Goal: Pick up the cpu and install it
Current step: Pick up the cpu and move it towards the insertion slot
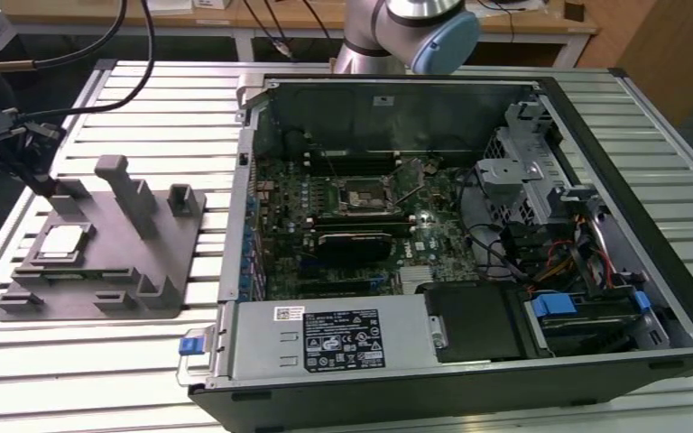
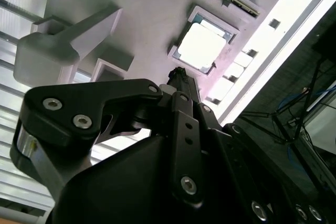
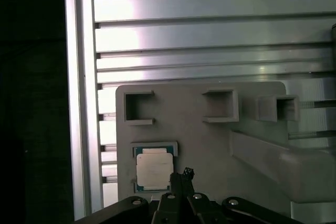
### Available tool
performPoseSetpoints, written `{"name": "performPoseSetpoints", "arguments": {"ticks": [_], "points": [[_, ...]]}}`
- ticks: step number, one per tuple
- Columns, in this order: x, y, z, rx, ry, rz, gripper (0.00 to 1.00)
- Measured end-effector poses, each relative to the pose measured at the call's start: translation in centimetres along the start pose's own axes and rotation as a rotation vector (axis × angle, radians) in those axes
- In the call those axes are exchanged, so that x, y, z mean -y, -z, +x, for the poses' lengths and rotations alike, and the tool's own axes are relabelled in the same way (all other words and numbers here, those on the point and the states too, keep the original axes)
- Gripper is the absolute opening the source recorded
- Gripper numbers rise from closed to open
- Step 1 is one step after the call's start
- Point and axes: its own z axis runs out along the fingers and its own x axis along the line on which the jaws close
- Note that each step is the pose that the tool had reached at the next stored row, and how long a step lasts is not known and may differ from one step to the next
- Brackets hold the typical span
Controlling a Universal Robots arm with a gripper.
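Gripper [image 3: 185, 175] near cpu [image 3: 154, 169] seated in fixture plate [image 3: 199, 140]; it is closed. Off-centre descent could, we judge, chip cpu edge.

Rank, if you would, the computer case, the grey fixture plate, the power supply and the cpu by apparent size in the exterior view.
1. computer case, by far the largest.
2. grey fixture plate and power supply: they look about alike, so no ranking between them.
3. cpu, smallest, lying on the plate.
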Motion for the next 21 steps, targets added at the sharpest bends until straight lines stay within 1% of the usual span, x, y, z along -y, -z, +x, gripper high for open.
{"name": "performPoseSetpoints", "arguments": {"ticks": [5,21], "points": [[0.04,-0.61,0.15,0.0001,0.000,-0.0001,0.11],[0.14,-2.10,0.43,0.0001,0.000,-0.0001,0.11]]}}
